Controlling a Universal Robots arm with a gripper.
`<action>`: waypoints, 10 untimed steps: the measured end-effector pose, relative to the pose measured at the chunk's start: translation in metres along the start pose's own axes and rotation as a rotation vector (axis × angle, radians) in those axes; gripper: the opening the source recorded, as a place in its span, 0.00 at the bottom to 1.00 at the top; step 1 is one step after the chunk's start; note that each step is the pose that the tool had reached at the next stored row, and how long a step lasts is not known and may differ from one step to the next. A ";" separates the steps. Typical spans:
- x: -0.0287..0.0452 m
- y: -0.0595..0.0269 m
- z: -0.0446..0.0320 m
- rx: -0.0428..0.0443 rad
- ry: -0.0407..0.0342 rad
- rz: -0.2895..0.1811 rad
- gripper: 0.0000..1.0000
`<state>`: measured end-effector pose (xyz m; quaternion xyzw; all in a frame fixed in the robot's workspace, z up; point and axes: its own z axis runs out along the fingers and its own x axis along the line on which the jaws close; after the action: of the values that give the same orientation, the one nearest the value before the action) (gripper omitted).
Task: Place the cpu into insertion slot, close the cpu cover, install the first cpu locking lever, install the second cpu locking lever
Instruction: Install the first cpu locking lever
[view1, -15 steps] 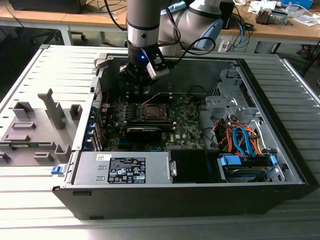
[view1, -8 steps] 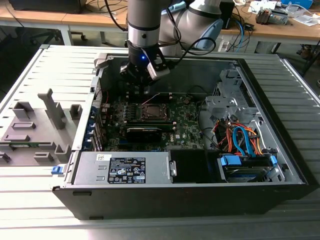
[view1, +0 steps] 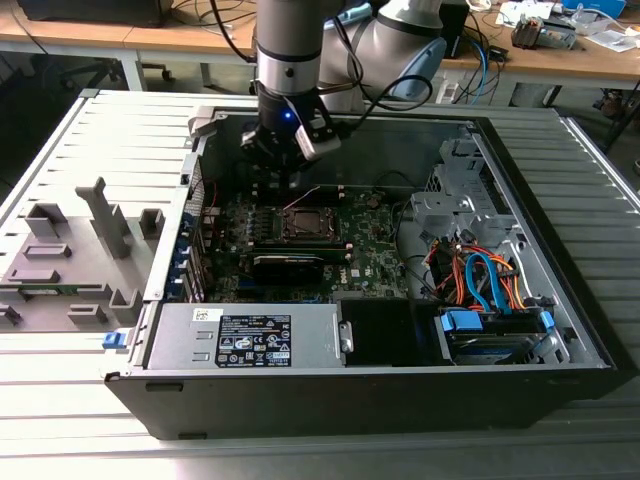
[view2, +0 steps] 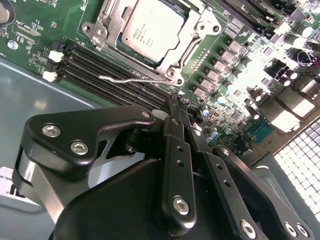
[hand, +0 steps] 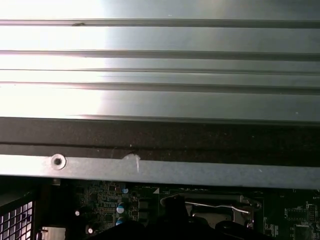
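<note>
The cpu (view2: 150, 30) lies flat in the insertion slot (view1: 305, 222) on the green motherboard, silvery face up. The cpu cover (view2: 207, 22), a dull silver frame, lies down around it. A thin wire locking lever (view2: 130, 78) runs along the socket's edge nearest my fingers and stands slightly raised in the exterior view (view1: 302, 197). My gripper (view2: 177, 102) hangs just short of that lever, fingers shut with nothing between them. In the exterior view the gripper (view1: 285, 150) is above the board, behind the socket. The first wrist view shows the socket and lever (hand: 215, 206) past the case wall.
Black memory slots (view2: 100, 65) run beside the socket. A long black card (view1: 290, 262) sits in front of the socket, a power supply (view1: 245, 335) at the case front, and a drive cage with cables (view1: 480, 280) at the exterior view's right. Grey fixtures (view1: 70, 250) stand outside the case.
</note>
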<state>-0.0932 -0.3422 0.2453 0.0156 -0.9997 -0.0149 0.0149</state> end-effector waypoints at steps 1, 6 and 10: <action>-0.0002 0.0000 0.0001 0.0001 0.0000 0.000 0.11; -0.0012 -0.0001 0.0011 -0.0001 -0.0001 0.000 0.11; -0.0019 -0.0001 0.0022 0.0001 0.0000 0.000 0.11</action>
<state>-0.0914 -0.3422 0.2431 0.0155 -0.9997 -0.0149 0.0149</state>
